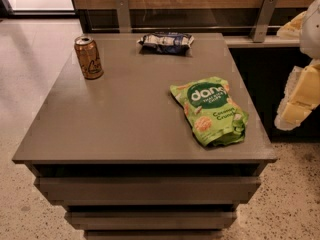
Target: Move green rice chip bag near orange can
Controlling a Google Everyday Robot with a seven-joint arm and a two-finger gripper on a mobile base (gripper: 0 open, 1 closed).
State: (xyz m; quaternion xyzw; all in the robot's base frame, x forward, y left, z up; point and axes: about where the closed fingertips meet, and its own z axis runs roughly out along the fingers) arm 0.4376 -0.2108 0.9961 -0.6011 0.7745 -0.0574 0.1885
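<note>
Status, single camera view:

- Green chip bag (212,111) lies flat on the right side of the grey tabletop (125,119), toward the front-right corner. Logo side is up, with white lettering and pictured chips showing. Its top end points toward the back, and the crumpled bottom end sits close to the front-right edge. Nothing is touching it.
- Orange can (88,57) stands upright at the back-left of the tabletop, near the left edge, silver top visible. It is well apart from the green chip bag, with bare tabletop between them along a diagonal.
- Small blue and white bag (166,42) lies at the back edge, roughly centre. It sits between the two in left-right terms but further back than both, and touches neither.
- Hand (300,101) shows as white and pale yellow parts at the far right of the view, out past the tabletop's right edge and partly cut off by the frame. It is not over the tabletop and is apart from the green chip bag. Can't tell whether it's spread or pressed together. It is carrying nothing visible.
- Surroundings: stepped grey panels (147,189) below the tabletop front, speckled floor (30,59) on the left and front, two metal brackets (122,13) against the wood panel behind.
</note>
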